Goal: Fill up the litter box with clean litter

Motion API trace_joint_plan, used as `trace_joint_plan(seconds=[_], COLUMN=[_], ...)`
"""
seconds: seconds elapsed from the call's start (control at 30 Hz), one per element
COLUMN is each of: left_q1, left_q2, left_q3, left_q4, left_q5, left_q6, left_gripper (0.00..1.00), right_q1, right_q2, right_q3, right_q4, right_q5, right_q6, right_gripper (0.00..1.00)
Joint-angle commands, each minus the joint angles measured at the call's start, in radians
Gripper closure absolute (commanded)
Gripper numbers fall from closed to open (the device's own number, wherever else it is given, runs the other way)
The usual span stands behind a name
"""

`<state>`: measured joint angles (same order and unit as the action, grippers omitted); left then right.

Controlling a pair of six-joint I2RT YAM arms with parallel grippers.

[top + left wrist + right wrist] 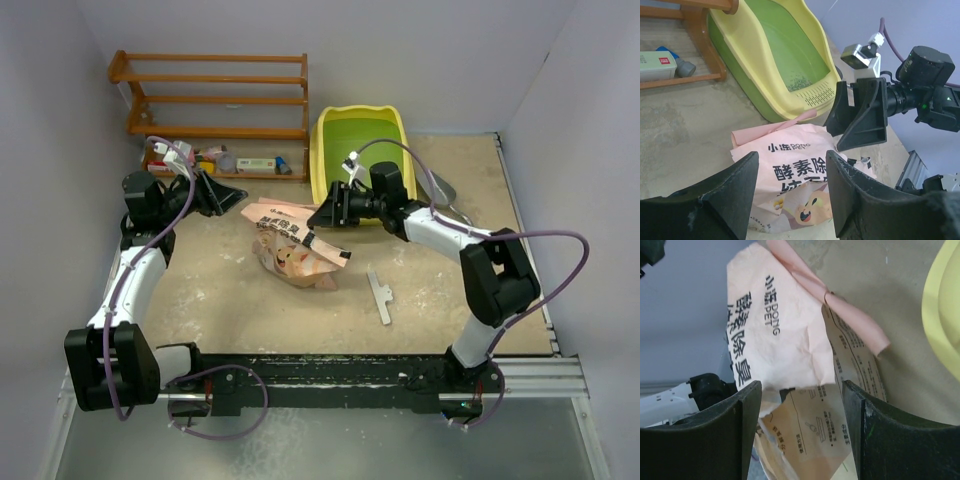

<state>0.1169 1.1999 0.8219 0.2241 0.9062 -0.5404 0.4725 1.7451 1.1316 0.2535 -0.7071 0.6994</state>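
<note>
While both gaped empty, we saw left gripper [225,195] and right gripper [322,215] flanking a crinkled pink-tan printed bag [290,245] on beige tabletop [200,300].

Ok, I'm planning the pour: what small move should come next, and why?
Probably close the right gripper on the bag: its open jaws frame the crumpled top, the bag lies on the table, and the litter box holds barely any litter.
</note>
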Motion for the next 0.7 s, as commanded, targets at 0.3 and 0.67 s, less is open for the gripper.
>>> trace_joint_plan(seconds=[0.3, 0.67], left_q1=[0.001, 0.0], left_q2=[-0.019, -0.023], left_q3=[-0.001, -0.002], left_q4=[0.06, 0.052], left_q5=[0.028, 0.027], left_q6=[-0.023, -0.015], left_gripper=[0.41, 0.4], right_q1=[0.028, 0.027], right_q2=[0.026, 0.151], right_q3=[-0.012, 0.028], right_q4=[0.18, 0.51], right_q5=[-0.039, -0.14], right_q6=[0.042, 0.276], right_gripper=[0.31, 0.45])
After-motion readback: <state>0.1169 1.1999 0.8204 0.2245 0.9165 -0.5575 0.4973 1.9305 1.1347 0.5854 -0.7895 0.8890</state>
